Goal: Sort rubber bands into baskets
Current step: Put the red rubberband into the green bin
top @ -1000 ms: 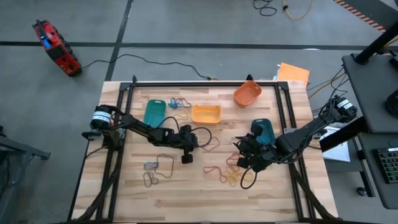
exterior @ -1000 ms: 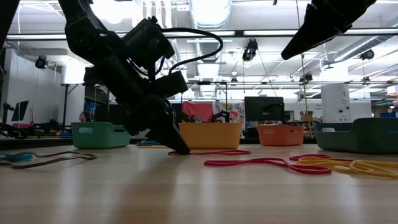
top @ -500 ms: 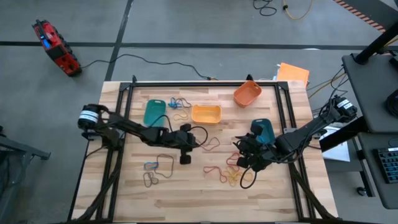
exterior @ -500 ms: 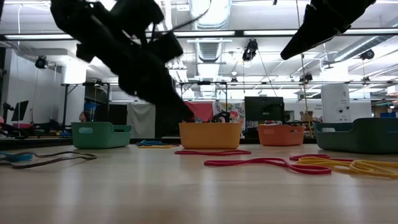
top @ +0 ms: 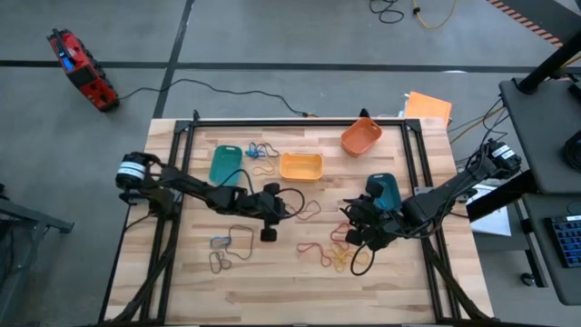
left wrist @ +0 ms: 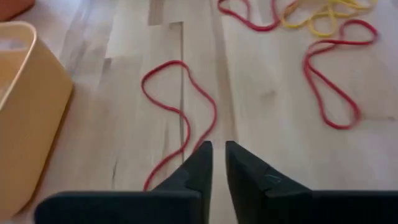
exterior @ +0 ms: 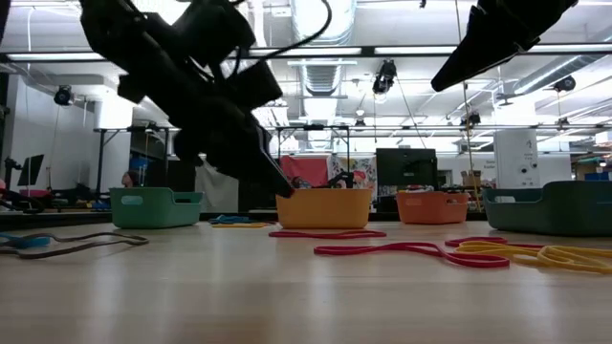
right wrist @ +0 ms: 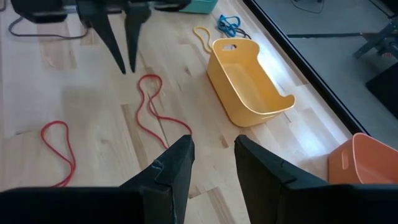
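With my left claw (left wrist: 218, 152) hovering fingers slightly apart, empty, over the red band (left wrist: 180, 118) mid-frame, I'm lining up; yellow basket (left wrist: 25, 112) left. Right claw (right wrist: 213, 149) waits, parted, empty.

Even, bright overhead light falls on the pale wooden surface (top: 272, 272); shadows are soft. In the low view, ceiling strip lamps (exterior: 421, 50) glare at twelve o'clock, silhouetting the arms. The left wrist view is slightly blurred.
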